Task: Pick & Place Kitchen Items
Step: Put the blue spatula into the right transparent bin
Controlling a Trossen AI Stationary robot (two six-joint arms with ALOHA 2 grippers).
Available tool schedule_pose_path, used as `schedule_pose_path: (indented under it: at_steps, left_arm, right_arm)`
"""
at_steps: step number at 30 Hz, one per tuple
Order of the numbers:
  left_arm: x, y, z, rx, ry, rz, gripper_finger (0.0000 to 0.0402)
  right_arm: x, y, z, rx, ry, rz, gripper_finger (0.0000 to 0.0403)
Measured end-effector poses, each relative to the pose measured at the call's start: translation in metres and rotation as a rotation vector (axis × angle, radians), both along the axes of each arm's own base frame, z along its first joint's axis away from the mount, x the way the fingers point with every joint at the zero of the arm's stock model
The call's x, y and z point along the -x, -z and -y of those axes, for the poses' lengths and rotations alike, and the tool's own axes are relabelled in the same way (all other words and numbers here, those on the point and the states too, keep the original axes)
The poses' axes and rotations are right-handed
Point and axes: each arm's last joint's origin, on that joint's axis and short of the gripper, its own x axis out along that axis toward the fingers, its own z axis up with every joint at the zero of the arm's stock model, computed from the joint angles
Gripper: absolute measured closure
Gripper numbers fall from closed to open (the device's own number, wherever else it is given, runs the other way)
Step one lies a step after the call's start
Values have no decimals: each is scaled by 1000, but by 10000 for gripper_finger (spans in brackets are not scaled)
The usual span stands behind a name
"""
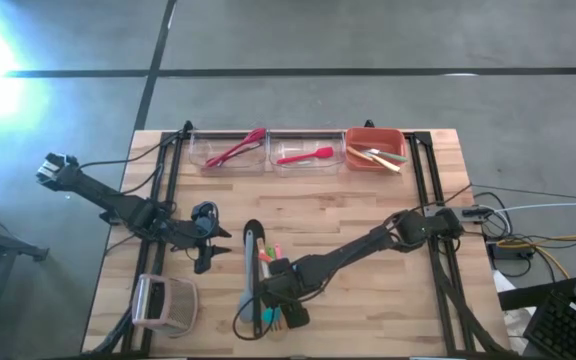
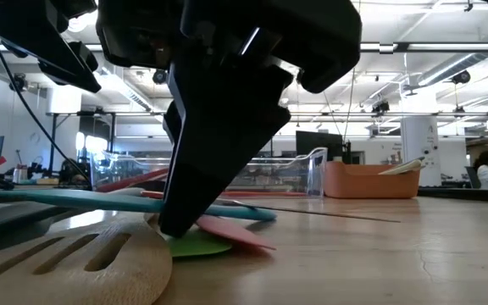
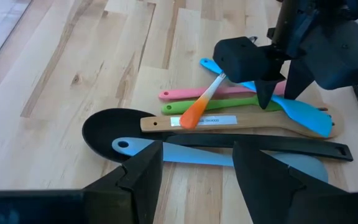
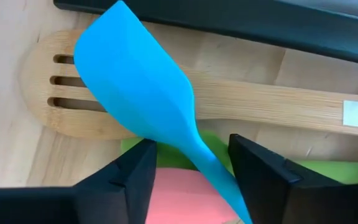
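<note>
A pile of utensils [image 1: 266,285] lies near the table's near edge. It holds a teal spatula [image 4: 135,81], a wooden slotted turner [image 4: 260,106], pink [image 3: 191,93] and green [image 3: 229,104] spatulas, a small orange-headed one [image 3: 196,114], a black spoon [image 3: 114,127] and a grey-blue spatula [image 3: 191,154]. My right gripper [image 4: 191,162] is open and low over the pile, its fingers on either side of the teal spatula's neck [image 4: 207,165]. My left gripper [image 3: 197,162] is open and hovers left of the pile, above the black spoon's end. My right gripper comes at the pile from above, pointing down, with the teal spatula's neck passing between its open fingers. One fingertip [image 2: 176,222] reaches down to the pink and green blades. I cannot tell whether the fingers touch the teal spatula, which lies on the wooden turner.
Along the far edge stand two clear bins [image 1: 230,150] [image 1: 308,150] with red and pink utensils and an orange bin [image 1: 375,148] with several pale ones. A boxy pinkish-white handled object [image 1: 163,303] sits at the near left. Cables [image 1: 508,240] hang off the right edge.
</note>
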Motion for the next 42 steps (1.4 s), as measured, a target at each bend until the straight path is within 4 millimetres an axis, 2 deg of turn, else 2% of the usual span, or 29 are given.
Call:
schedule_pose_path:
  at_steps: [12,27,35,42]
  left_arm:
    - [0,0,0,-2,1,0,205]
    - [0,0,0,-2,1,0,205]
    - [0,0,0,-2,2,1,205]
    - [0,0,0,-2,2,0,205]
  right_arm:
    - [-1,0,1,0,3,3,379]
    - [-3,-6,-1,-22,-4,44,383]
    - [-6,-24,-2,-56,-5,126,384]
    - [-15,-32,-3,-171,-37,199,384]
